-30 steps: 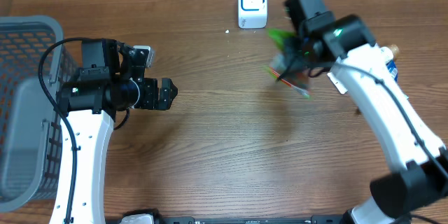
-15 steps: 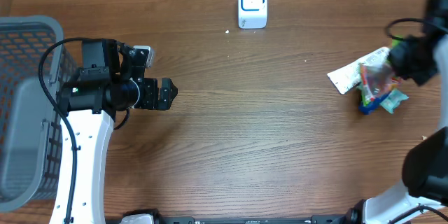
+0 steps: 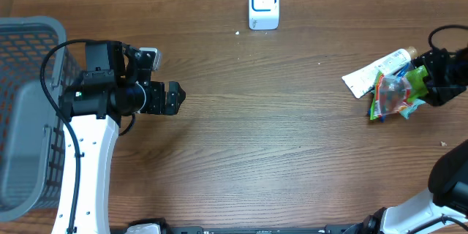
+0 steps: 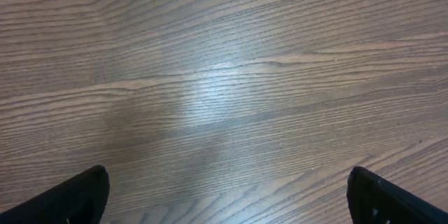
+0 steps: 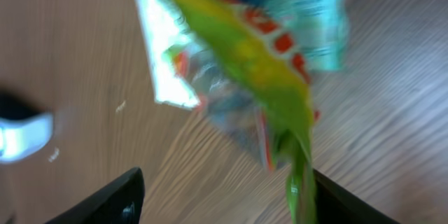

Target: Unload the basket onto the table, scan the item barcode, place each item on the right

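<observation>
Snack bag (image 3: 393,93), one, touching one white tube (image 3: 369,75); one scanner (image 3: 263,4); left fingers (image 4: 75,199), right fingers (image 5: 115,199) released.

Clear snack packet (image 3: 393,93) with green top, and white barcode scanner (image 3: 263,4)
Packet lying crumpled at far right of overhead frame, red-orange contents showing, green edge toward right, touching a white tube (image 3: 369,73); blurred in right wrist view. Scanner at top centre, well apart from packet.
</observation>
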Controlling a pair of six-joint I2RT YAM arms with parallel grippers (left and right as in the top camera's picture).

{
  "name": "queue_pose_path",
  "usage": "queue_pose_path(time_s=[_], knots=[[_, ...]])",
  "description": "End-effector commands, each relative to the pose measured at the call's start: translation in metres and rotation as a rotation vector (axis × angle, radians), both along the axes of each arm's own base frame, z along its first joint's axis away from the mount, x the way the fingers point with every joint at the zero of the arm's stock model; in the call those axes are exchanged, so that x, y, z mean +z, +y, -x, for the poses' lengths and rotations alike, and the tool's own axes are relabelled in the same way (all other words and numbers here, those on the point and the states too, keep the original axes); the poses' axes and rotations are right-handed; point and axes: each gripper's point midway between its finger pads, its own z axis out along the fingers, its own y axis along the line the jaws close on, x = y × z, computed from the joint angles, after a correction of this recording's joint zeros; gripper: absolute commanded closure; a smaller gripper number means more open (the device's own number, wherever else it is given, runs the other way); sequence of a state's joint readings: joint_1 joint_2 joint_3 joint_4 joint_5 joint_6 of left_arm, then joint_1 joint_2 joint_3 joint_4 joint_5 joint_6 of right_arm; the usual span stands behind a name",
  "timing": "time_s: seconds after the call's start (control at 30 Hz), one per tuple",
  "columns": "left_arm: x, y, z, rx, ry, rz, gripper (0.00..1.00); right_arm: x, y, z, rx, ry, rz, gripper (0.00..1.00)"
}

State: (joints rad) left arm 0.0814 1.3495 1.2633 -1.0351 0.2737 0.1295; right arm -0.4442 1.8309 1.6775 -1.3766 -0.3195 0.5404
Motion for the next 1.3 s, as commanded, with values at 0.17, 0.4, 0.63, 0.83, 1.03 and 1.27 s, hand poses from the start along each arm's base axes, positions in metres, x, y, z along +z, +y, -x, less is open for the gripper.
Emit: queue_pose_path(time_s=[0.17,0.4,0.63,0.83,1.03,1.27], knots=[[0.000,-0.002,-0.001,0.005,0.006,0.013,0.00,0.153,0.046,0.020,0.263,-0.344,0.027,0.31],[0.000,-0.002,-0.001,0.005,0.006,0.013,0.00,0.240,0.086,0.080,0.326,-0.609,0.165,0.00],[0.000,-0.002,-0.001,0.005,0.006,0.013,0.01,0.290,0.116,0.151,0.336,-0.823,0.290,0.00],[0.000,-0.002,-0.001,0.005,0.006,0.013,0.00,0.308,0.125,0.197,0.332,-0.924,0.426,0.00],[0.000,-0.002,-0.001,0.005,0.006,0.013,0.01,0.312,0.125,0.220,0.332,-0.957,0.517,0.00],[0.000,-0.002,-0.001,0.005,0.006,0.013,0.01,0.307,0.126,0.217,0.355,-0.946,0.502,0.00]])
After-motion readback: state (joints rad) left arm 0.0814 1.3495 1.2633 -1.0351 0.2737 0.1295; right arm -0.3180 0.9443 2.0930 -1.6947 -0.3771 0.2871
